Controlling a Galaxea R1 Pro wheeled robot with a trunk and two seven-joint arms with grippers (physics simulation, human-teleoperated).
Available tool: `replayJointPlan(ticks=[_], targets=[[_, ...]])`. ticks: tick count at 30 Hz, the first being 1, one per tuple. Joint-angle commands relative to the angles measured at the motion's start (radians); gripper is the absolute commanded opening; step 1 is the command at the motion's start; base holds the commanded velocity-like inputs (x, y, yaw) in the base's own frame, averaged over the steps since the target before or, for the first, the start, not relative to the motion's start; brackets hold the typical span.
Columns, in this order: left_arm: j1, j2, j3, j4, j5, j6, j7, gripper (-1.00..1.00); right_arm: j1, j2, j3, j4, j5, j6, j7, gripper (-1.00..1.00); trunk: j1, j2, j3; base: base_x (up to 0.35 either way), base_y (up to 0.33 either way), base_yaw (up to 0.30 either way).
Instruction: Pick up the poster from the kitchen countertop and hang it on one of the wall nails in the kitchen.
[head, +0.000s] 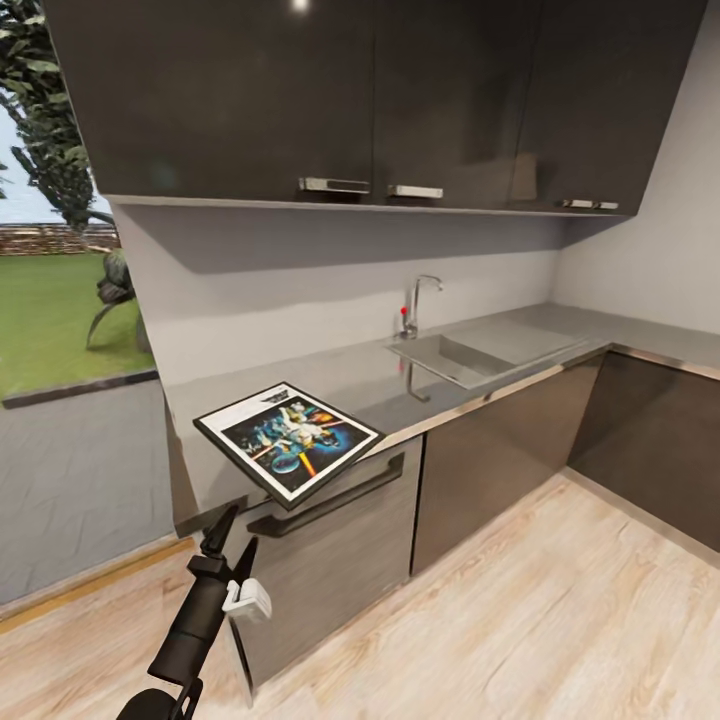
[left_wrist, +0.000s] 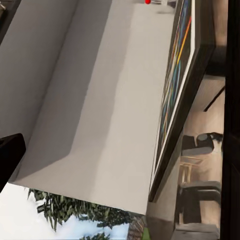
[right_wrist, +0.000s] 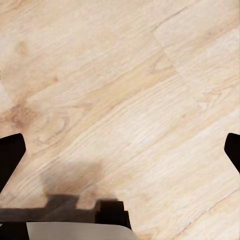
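Observation:
The poster (head: 288, 438) lies flat at the left end of the grey kitchen countertop (head: 335, 375), its black-framed front corner hanging over the counter's edge. My left gripper (head: 235, 540) is just below that overhanging corner, fingers pointing up and open, apart from the frame. In the left wrist view the poster (left_wrist: 176, 100) appears edge-on, with a dark fingertip (left_wrist: 10, 156) to one side of it. My right gripper (right_wrist: 120, 152) is open over the wooden floor (right_wrist: 125, 85), with nothing between its fingers.
An inset sink (head: 455, 358) with a chrome tap (head: 421, 298) sits further along the counter. Dark upper cabinets (head: 380, 100) hang above. Below the poster is a cabinet front with a long dark handle (head: 330, 497). A glass opening to the garden (head: 60, 320) is at left.

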Motion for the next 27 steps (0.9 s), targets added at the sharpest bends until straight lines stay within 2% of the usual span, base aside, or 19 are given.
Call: replayJointPlan(ticks=[1,18,27], targets=[[0.000,-0.001,0.003,0.000,-0.011,-0.005,0.006,1.00,0.000,0.000,0.000,0.001,0.000,-0.003,0.000,1.00,0.000,0.000,-0.001,0.135,0.038,0.000],[0.000,-0.001,-0.003,0.003,-0.011,-0.003,0.007,1.00,0.000,0.000,0.000,0.001,0.000,-0.003,0.000,1.00,0.000,0.000,-0.001,0.026,0.007,-0.007],[0.000,-0.001,-0.030,0.004,-0.011,-0.003,0.007,1.00,0.000,0.000,0.000,0.001,0.000,-0.003,0.000,1.00,0.000,0.000,0.002,0.000,0.000,-0.205]])
